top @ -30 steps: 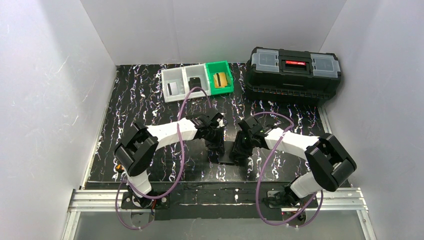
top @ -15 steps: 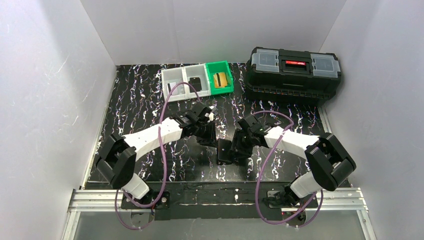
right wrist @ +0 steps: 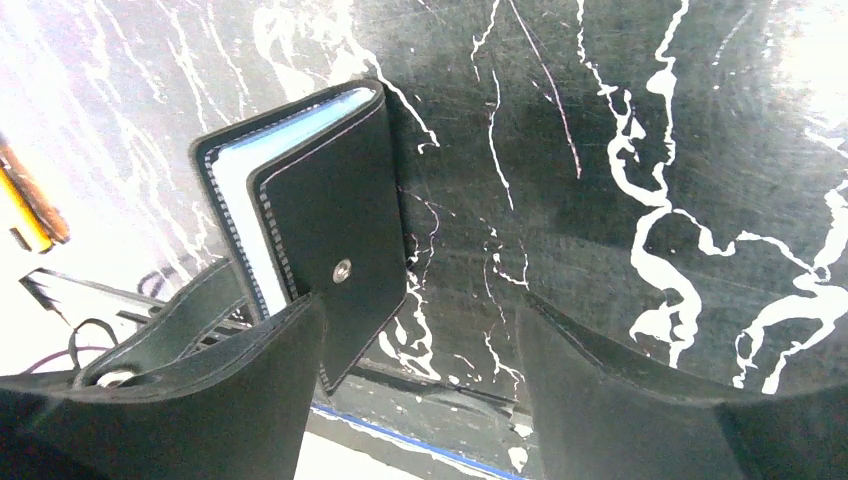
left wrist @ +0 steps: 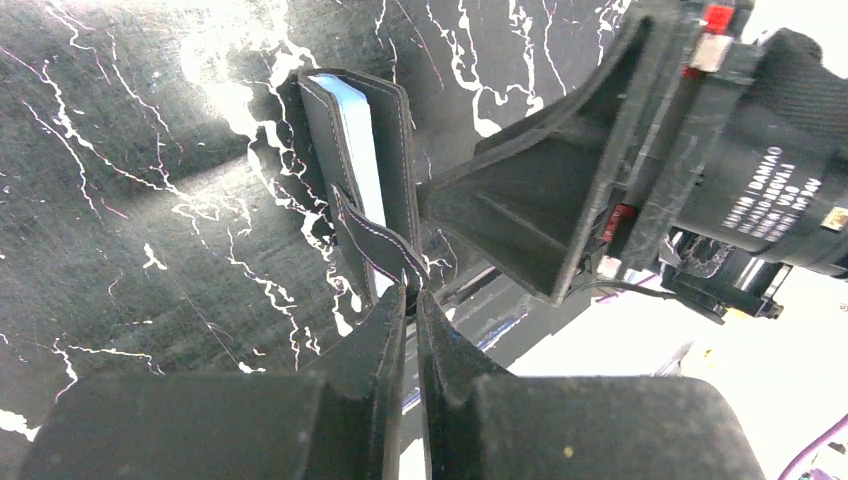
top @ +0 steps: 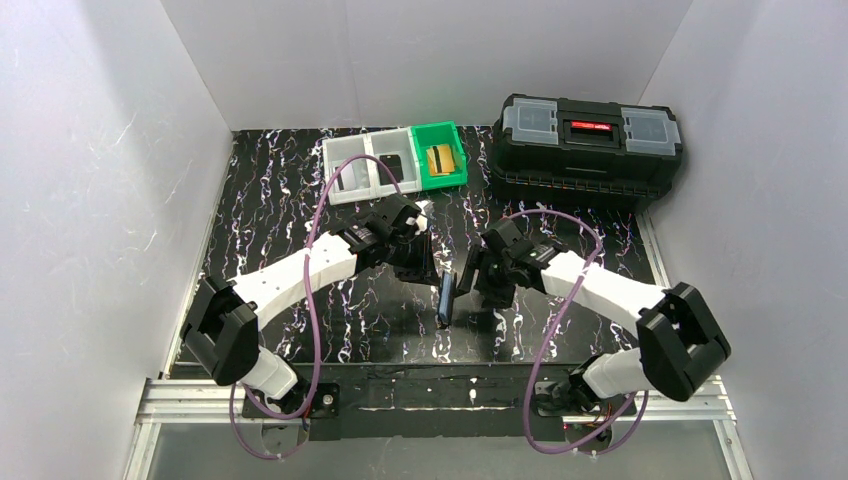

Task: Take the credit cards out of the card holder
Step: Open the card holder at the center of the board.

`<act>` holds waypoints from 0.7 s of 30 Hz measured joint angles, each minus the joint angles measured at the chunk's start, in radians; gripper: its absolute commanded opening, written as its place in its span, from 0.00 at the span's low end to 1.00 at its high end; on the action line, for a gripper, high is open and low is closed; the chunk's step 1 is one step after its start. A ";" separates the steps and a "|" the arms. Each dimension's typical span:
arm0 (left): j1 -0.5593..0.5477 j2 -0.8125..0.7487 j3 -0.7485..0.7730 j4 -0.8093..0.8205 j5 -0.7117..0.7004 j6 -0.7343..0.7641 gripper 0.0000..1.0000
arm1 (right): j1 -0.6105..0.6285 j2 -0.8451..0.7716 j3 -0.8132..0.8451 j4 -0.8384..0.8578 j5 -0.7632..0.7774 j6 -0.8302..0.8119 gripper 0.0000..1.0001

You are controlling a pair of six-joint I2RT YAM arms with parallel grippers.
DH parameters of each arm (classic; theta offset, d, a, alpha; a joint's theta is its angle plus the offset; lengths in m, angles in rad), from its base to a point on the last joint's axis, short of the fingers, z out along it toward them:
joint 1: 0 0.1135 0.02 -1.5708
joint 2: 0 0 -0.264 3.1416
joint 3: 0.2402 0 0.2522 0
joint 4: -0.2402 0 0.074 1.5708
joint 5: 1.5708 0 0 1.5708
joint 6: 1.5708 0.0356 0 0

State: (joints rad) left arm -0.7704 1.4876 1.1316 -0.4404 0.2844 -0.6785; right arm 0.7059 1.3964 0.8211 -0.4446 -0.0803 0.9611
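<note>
Black marbled counter (top: 290, 230) under both arms. Clenched left pincer (left wrist: 412, 296), fingertips pinching the thin black strap (left wrist: 375, 245) of the card holder (right wrist: 335, 200). Card holder just ahead of the left pincer's tips: black, part-open, standing on edge on the counter, pale blue-grey pockets (left wrist: 358, 150) showing between the covers. Sits between the two pincers in the top view, joined to the left one by the strap only.

Released right pincer (right wrist: 420, 315), jaws wide apart, gripping nothing. Card holder up and to one side of the gap between its fingers, close by one finger (right wrist: 230, 400), snap stud (right wrist: 342, 270) on the cover facing the wrist camera. Touching that finger or just clear of it: cannot tell. Bare counter inside the gap. Cannot tell whether any card sits in the pockets.

Well beyond both pincers, toward the back wall: a row of small bins, grey bin (top: 345, 141) with two compartments, green bin (top: 462, 155) touching it. In the green bin, a gold-orange card (top: 439, 160); in the grey compartment next to it, a dark card (top: 392, 165). Far grey compartment crossed by the left arm's purple cable (top: 313, 235), contents unclear. Big black toolbox (top: 590, 150) beyond the right pincer, lid down, apart from the bins.
</note>
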 measured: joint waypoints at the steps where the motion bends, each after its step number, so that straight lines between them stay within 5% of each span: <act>1: 0.000 0.000 0.002 -0.003 0.002 -0.002 0.00 | -0.005 -0.019 0.000 -0.013 0.007 0.000 0.79; 11: 0.000 0.001 0.013 -0.016 0.008 -0.033 0.00 | -0.026 -0.113 0.000 -0.063 0.038 -0.019 0.79; 21: 0.000 0.001 0.021 -0.083 -0.074 -0.040 0.00 | -0.026 -0.068 0.000 -0.067 0.023 -0.026 0.69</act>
State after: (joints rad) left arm -0.7704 1.4887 1.1522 -0.5236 0.2108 -0.7181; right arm 0.6800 1.3289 0.8211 -0.5114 -0.0570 0.9348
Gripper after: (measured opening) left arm 0.049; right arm 0.719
